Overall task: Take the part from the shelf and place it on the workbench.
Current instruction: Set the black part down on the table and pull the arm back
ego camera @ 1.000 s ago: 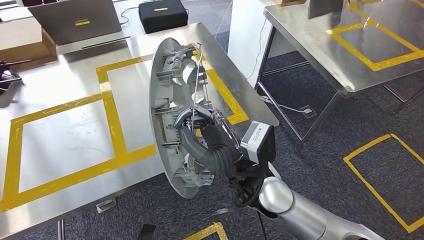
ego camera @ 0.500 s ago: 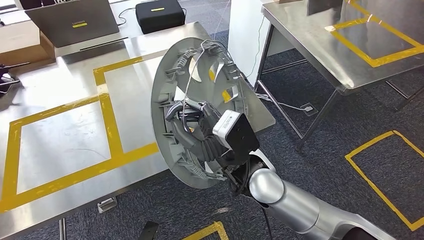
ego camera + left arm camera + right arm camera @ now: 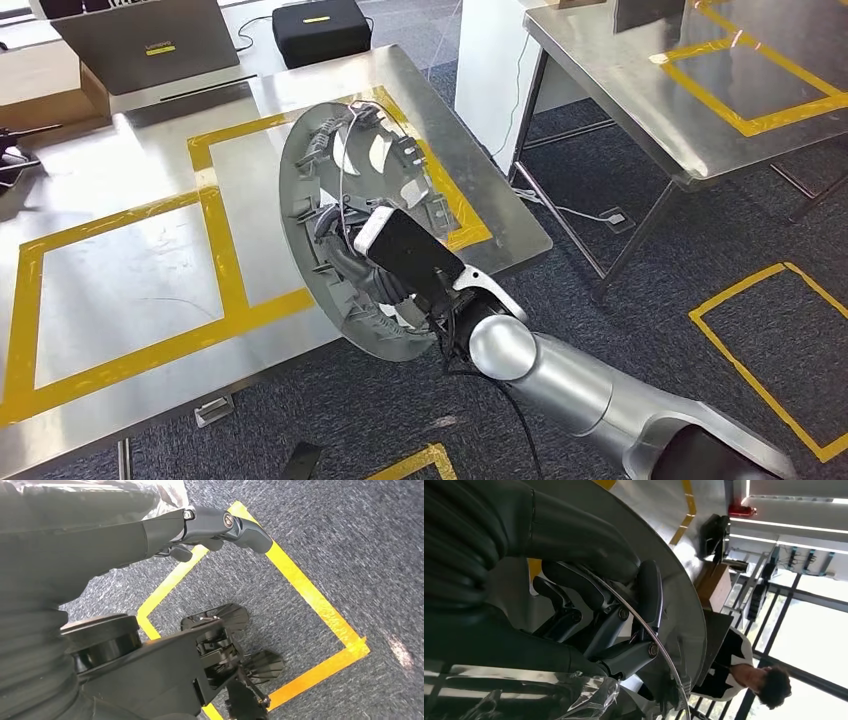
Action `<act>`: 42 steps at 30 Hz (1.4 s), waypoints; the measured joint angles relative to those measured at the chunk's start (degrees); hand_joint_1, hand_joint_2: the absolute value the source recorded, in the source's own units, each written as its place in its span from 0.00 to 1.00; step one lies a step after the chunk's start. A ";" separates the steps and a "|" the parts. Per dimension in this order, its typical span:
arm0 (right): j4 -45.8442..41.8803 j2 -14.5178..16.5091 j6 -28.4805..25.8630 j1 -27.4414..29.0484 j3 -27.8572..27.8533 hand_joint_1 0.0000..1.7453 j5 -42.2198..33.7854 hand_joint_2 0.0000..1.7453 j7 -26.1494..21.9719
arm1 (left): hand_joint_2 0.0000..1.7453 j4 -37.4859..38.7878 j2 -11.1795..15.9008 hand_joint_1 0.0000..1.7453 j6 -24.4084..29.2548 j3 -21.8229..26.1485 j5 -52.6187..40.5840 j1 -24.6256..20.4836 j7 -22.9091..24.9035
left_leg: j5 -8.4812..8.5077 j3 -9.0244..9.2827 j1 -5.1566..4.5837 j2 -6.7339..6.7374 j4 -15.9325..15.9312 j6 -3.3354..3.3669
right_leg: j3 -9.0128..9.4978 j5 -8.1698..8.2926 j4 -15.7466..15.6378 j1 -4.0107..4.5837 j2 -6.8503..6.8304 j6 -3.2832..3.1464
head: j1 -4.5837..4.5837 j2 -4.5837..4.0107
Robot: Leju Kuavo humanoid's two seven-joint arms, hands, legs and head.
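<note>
— What have you got hold of?

— My right robot hand [image 3: 372, 262] is wrapped around the ribbed inner side of the part [image 3: 340, 200], a grey round cover with a thin wire hoop. It sits in the middle of the head view, tilted on edge over the near right corner of the tabletop [image 3: 130, 180]. Whether its lower rim touches the metal I cannot tell.

— And your left robot hand?

— The left robot hand [image 3: 220, 527] hangs over the carpet [image 3: 325, 535], fingers spread and holding nothing.

— Any boxes or cases around?

— At the upper left of the head view there is a cardboard box [image 3: 45, 85], contents hidden, and a closed black case [image 3: 320, 30] at the top centre.

— The surface and the room?

— The tabletop is bare steel marked with yellow tape rectangles [image 3: 225, 250]. A laptop [image 3: 150, 40] stands at its far edge. A second steel table [image 3: 700, 90] fills the upper right, and more yellow tape [image 3: 770, 340] marks the dark carpet at the right. In the right wrist view a person [image 3: 744, 672] sits beyond the part.
</note>
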 joint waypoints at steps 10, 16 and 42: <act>8.98 2.84 2.49 -2.79 2.93 1.00 5.01 1.00 2.31 | 1.00 0.00 -0.40 0.00 -0.81 0.00 -0.56 -0.16 0.55 | 0.00 0.02 0.00 0.00 0.00 0.00 | 0.00 0.00 -0.01 0.00 0.00 0.00 | -0.01 0.00; 13.12 4.31 4.70 -3.21 4.78 1.00 10.15 1.00 3.22 | 1.00 0.00 -0.43 0.00 -0.81 0.00 -1.16 -0.13 0.86 | 0.00 0.02 0.00 0.00 0.00 0.00 | 0.02 0.00 -0.01 0.00 0.00 0.00 | 0.00 0.00; 25.17 12.51 8.26 -4.56 10.92 1.00 26.66 1.00 3.81 | 1.00 0.00 -0.94 0.00 -2.83 0.00 -4.01 0.10 2.42 | 0.00 0.04 0.00 0.00 0.00 0.00 | 0.04 0.00 -0.01 0.01 0.01 0.00 | -0.01 0.00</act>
